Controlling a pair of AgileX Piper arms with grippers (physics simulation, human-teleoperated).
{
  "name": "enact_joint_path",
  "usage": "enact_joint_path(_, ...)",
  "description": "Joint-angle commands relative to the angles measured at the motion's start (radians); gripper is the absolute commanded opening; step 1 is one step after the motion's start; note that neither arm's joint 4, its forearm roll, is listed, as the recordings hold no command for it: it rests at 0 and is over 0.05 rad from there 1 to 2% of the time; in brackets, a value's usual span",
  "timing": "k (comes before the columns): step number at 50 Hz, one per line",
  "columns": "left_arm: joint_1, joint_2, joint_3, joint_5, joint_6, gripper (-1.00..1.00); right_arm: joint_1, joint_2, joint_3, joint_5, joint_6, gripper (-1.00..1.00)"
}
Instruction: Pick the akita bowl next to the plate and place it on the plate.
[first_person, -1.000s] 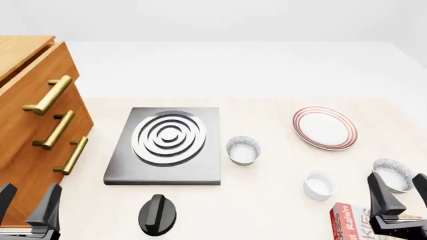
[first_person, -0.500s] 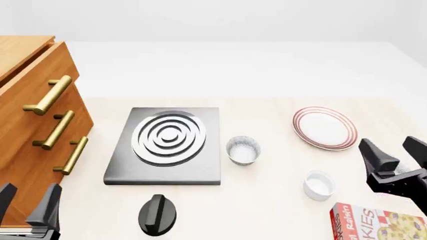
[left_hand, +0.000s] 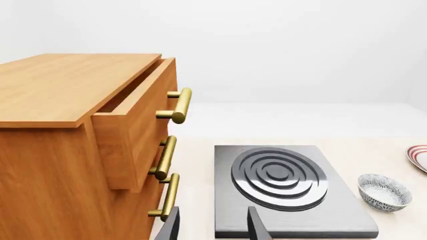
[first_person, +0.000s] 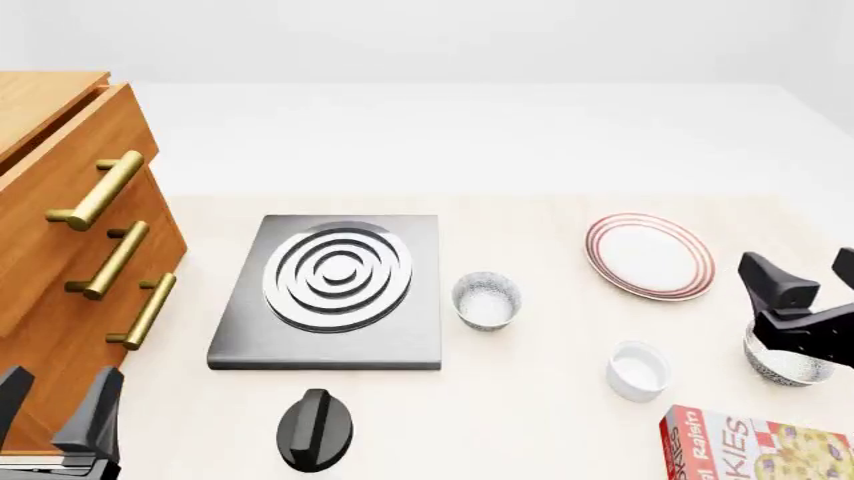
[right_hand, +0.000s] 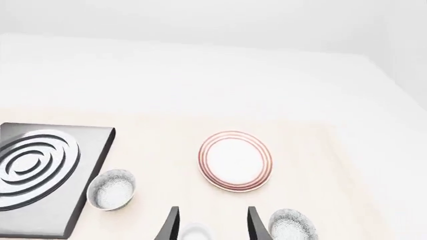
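Observation:
The plate (first_person: 649, 256), white with red-pink rings, lies at the right back of the table. One speckled akita bowl (first_person: 782, 364) sits to its front right, partly covered by my right gripper (first_person: 811, 285), which hovers open above it. A second akita bowl (first_person: 486, 300) stands left of the plate, beside the stove. In the right wrist view the plate (right_hand: 235, 161) is ahead, with one bowl (right_hand: 292, 227) beside the open right gripper (right_hand: 212, 227) and the other bowl (right_hand: 112, 189) farther off. My left gripper (first_person: 54, 410) stays open at the front left, holding nothing.
A grey stove plate (first_person: 334, 290) with its black knob (first_person: 318, 428) fills the middle left. A wooden drawer cabinet (first_person: 67, 250) stands at far left. A plain white ramekin (first_person: 638, 370) and a cookie box (first_person: 754, 445) lie near the front right.
My right gripper has moved away from the front edge toward the plate, staying open; it now hangs over the right-hand bowl. The left arm has not moved.

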Motion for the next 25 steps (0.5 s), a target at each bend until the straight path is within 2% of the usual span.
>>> enact_joint_path(1,0.0,0.0,0.0,0.0,0.0,1.0,-0.029,0.048,-0.045,0.067,-0.024,1.0)
enact_joint_path(4,0.0,0.0,0.0,0.0,0.0,1.0,-0.048,0.062,-0.029,0.068,-0.027,1.0)
enact_joint_path(5,0.0,0.0,0.0,0.0,0.0,1.0,-0.057,0.073,-0.079,0.111,-0.039,1.0)
enact_joint_path(7,0.0,0.0,0.0,0.0,0.0,1.0,-0.053,0.085,-0.098,0.122,-0.03,1.0)
enact_joint_path(8,0.0,0.0,0.0,0.0,0.0,1.0,-0.056,0.082,-0.069,0.102,-0.029,1.0)
enact_joint_path(13,0.0,0.0,0.0,0.0,0.0,1.0,-0.061,0.112,-0.09,0.12,-0.053,1.0)
enact_joint_path(16,0.0,0.0,0.0,0.0,0.0,1.0,-0.058,0.109,-0.027,0.08,-0.073,1.0)
enact_joint_path(17,0.0,0.0,0.0,0.0,0.0,1.0,-0.068,0.124,-0.054,0.104,-0.083,1.0)
enact_joint_path(21,0.0,0.0,0.0,0.0,0.0,1.0,-0.071,0.117,-0.013,0.074,-0.085,1.0)
enact_joint_path(23,0.0,0.0,0.0,0.0,0.0,1.0,-0.082,0.126,-0.052,0.106,-0.084,1.0)
enact_joint_path(24,0.0,0.0,0.0,0.0,0.0,1.0,-0.084,0.125,-0.02,0.075,-0.088,1.0)
enact_joint_path(25,0.0,0.0,0.0,0.0,0.0,1.0,-0.086,0.134,-0.052,0.098,-0.09,1.0)
